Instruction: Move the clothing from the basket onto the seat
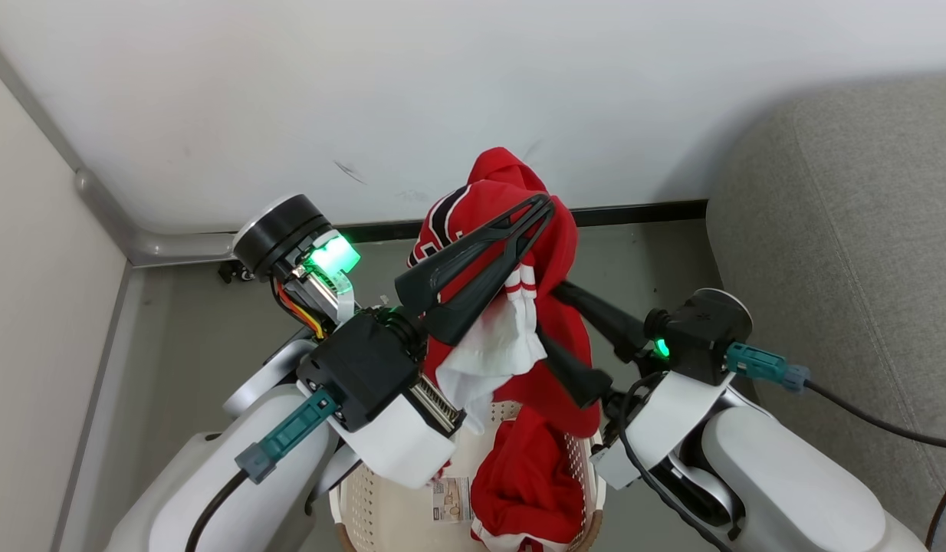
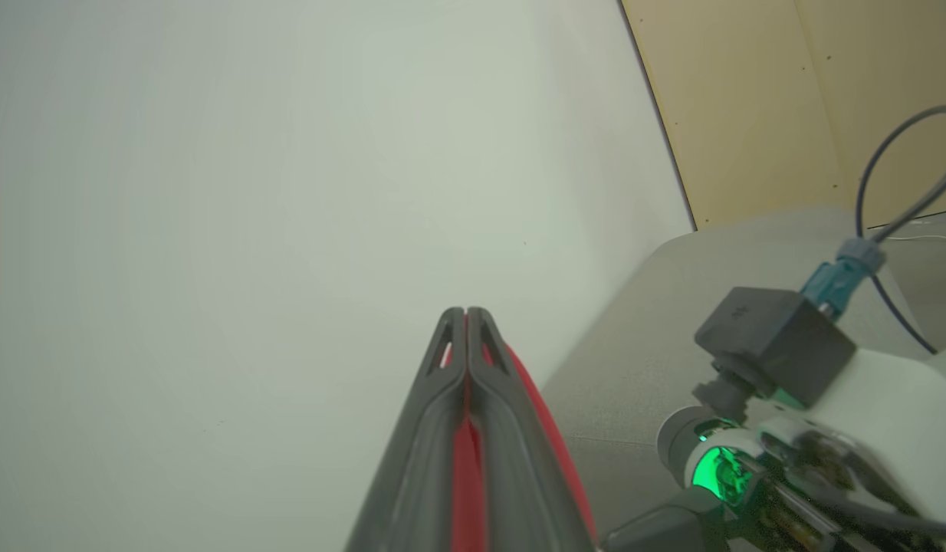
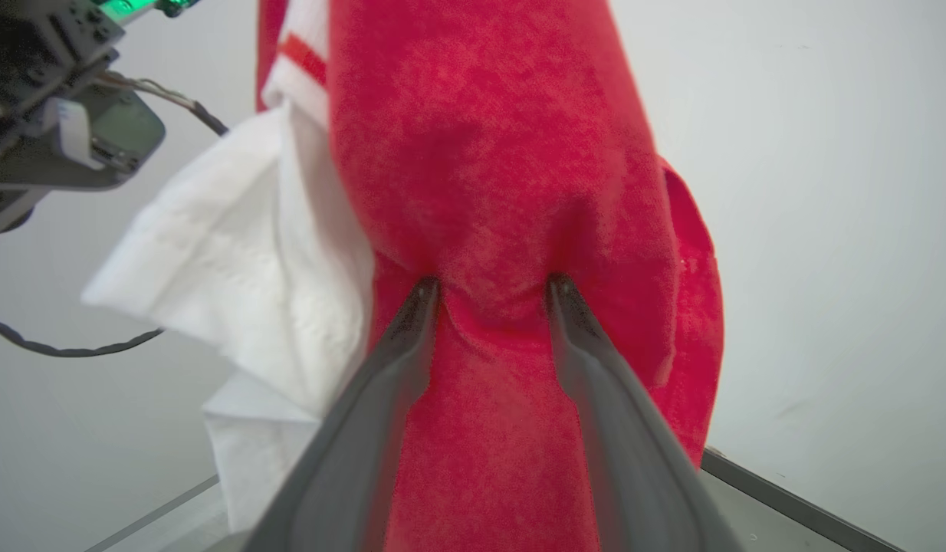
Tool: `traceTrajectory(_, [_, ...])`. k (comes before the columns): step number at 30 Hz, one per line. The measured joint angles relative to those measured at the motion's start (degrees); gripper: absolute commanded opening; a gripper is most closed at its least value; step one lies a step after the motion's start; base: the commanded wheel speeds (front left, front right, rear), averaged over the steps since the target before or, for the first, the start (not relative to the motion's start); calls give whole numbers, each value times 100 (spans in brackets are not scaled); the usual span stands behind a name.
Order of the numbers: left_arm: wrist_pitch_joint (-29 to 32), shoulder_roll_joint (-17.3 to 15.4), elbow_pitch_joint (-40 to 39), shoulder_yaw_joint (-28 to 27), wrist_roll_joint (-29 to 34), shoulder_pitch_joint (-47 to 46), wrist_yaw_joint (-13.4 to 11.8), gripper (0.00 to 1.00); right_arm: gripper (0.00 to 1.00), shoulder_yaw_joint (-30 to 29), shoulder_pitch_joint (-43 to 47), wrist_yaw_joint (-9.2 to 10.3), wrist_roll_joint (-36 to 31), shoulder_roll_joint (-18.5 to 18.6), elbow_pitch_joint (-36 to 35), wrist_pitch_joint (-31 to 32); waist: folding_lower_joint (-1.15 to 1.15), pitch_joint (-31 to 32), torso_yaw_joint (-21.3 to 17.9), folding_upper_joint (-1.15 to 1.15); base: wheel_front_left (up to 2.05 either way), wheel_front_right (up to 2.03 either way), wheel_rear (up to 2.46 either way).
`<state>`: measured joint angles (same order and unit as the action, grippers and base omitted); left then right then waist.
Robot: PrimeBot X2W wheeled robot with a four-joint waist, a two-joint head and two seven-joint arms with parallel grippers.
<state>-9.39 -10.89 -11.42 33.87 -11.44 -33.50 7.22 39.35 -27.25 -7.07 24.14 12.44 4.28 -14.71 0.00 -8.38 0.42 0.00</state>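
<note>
My left gripper (image 1: 548, 205) (image 2: 467, 313) is shut on the clothing, a red garment (image 1: 511, 180) (image 3: 488, 153) with white panels and striped trim. It hangs from the fingertips above the basket (image 1: 366, 506). My right gripper (image 1: 553, 314) (image 3: 492, 287) reaches in from the right, lower down. Its fingers stand apart on either side of a fold of the hanging red fabric, with their tips pressing into it. A second, mostly plain red garment (image 1: 527, 483) lies in the basket's right half. The grey seat (image 1: 849, 230) (image 2: 634, 360) is on the right.
A white wall (image 1: 442, 92) with a dark baseboard stands close behind the raised garment. A corner and a side wall (image 1: 28, 307) close off the left. A paper label (image 1: 451, 500) shows on the basket's bottom. Dark cables (image 1: 872, 418) trail from the right wrist across the seat.
</note>
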Motion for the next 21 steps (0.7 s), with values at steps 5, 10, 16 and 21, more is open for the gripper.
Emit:
traceTrajectory(5, [25, -12, -24, 45, 0, -1, 0, 0, 0, 36, -29, 0, 3, 4, 5, 0, 0, 14, 3, 0, 0, 0, 0])
traceTrajectory(10, [42, -27, -9, 74, -5, -1, 0, 0, 0, 75, -30, 0, 5, 20, 5, 0, 0, 32, 1, 0, 0, 0, 0])
traceTrajectory(16, [154, -53, 147, 40, -74, 4, 1, 0, 0, 41, -31, 0, 7, 23, -4, 0, 0, 51, -12, 0, 0, 0, 0])
traceTrajectory(21, [182, -47, 219, -59, -196, 20, -7, 45, 0, -100, -30, 0, 5, 29, -12, 0, 0, 41, -34, 0, 0, 0, 0])
